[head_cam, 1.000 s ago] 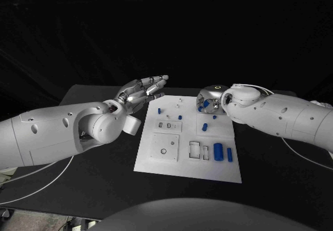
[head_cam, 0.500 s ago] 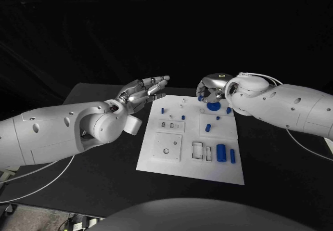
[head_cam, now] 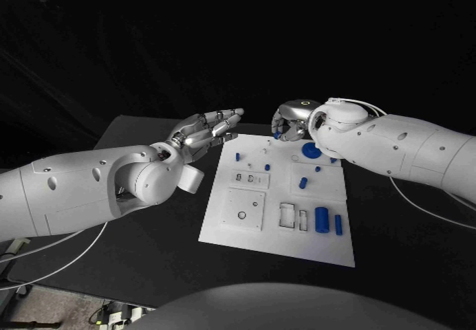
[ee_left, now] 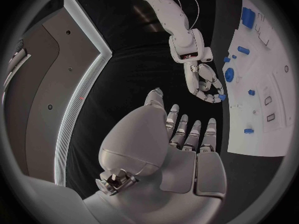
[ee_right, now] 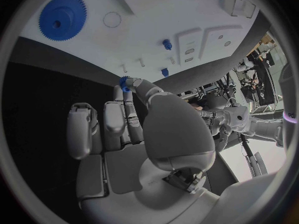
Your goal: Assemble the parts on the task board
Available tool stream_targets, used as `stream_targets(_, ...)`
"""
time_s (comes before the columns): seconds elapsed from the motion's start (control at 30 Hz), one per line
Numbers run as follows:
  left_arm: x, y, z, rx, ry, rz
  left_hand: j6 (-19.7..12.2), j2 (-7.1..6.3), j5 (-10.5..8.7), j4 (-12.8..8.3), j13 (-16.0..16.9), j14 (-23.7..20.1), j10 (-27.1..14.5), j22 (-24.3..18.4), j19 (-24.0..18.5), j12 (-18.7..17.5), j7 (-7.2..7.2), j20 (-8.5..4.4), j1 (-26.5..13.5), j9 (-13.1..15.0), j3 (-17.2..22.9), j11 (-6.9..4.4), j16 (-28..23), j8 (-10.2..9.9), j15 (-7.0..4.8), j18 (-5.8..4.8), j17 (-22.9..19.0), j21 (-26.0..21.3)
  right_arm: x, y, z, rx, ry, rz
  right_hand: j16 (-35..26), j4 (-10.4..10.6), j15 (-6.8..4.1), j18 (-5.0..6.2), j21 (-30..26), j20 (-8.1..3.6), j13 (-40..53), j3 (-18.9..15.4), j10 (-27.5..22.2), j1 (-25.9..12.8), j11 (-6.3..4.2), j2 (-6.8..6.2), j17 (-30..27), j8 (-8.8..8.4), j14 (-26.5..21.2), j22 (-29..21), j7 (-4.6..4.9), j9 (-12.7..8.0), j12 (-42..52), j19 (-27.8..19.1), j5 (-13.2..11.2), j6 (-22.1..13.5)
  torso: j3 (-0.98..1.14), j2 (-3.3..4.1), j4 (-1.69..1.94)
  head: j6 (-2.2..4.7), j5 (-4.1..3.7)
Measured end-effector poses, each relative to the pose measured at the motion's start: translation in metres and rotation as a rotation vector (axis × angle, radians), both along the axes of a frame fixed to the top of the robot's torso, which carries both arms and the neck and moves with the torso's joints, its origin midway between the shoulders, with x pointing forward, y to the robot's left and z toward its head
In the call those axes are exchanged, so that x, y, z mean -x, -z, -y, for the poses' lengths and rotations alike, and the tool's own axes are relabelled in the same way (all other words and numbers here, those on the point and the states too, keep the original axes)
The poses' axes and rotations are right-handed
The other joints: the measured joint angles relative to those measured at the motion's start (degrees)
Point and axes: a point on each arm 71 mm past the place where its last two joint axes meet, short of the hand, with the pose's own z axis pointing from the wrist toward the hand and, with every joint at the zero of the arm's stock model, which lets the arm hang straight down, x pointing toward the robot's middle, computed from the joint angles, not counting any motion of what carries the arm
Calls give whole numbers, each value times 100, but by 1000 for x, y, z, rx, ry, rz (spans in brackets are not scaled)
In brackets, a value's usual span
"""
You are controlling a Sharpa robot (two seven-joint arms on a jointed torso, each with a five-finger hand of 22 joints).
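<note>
Small blue part (ee_right: 124, 82) pinched in right hand (head_cam: 294, 121) above task board (head_cam: 248, 227); left hand (head_cam: 206, 129) open, holding nothing.

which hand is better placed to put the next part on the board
The right hand, probably: it already pinches a small blue part at its fingertips, over the far edge of the task board. The left hand hovers beside the board, fingers spread, holding nothing.

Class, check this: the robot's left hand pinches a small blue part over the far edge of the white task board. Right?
Wrong hand. The right hand pinches the small blue part, as the right wrist view shows, over the far edge of the white task board; the left hand holds nothing.
</note>
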Motion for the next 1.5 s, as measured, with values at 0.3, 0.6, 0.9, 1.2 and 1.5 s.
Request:
stream_targets(0.3,1,-1,4,0,2,1,0,0,0,0,-1,20,18,5,21,21,0,21,0,-1,0,17,18,0,20,1,5,22,-5,15,-11,7,18,-21,0,0,0,0,0,21,-1,0,0,0,0,0,11,-1,0,-1,-3,6,-2,21,-1,-40,21,29,77,0,-45)
stream_targets(0.6,1,-1,6,0,5,2,21,0,0,0,-1,20,18,5,21,21,20,21,0,-1,0,17,41,0,20,0,5,22,-8,25,-12,22,40,-25,0,-9,0,0,-1,21,-3,9,11,-1,-10,-1,10,-28,0,-1,15,6,-33,20,-12,-58,50,52,145,0,-88)
stream_targets(0.9,1,-1,7,0,4,3,20,0,21,0,3,20,38,10,21,21,20,21,0,-1,0,38,41,0,20,1,4,22,-11,24,-11,30,56,-7,0,-26,20,0,-1,21,-30,25,41,-1,-20,-1,0,-53,19,-2,16,23,-52,20,6,-58,58,59,171,0,-122)
stream_targets(1.2,1,-1,7,-1,3,4,20,22,21,0,2,20,38,14,42,21,20,0,22,4,32,38,62,0,20,0,4,43,-12,25,-7,33,68,13,0,-40,20,0,-5,21,-30,40,40,-1,-19,-2,-5,-67,19,-2,34,25,-90,20,37,-76,55,55,171,0,-115)
stream_targets(1.5,0,-1,7,-2,1,4,41,0,43,0,2,20,38,14,42,21,41,0,45,3,32,38,62,22,20,1,9,43,-12,24,-4,31,77,23,0,-56,20,0,-5,21,-30,55,40,20,-18,-24,9,-69,19,-3,33,26,-106,20,82,-76,47,55,169,0,-113)
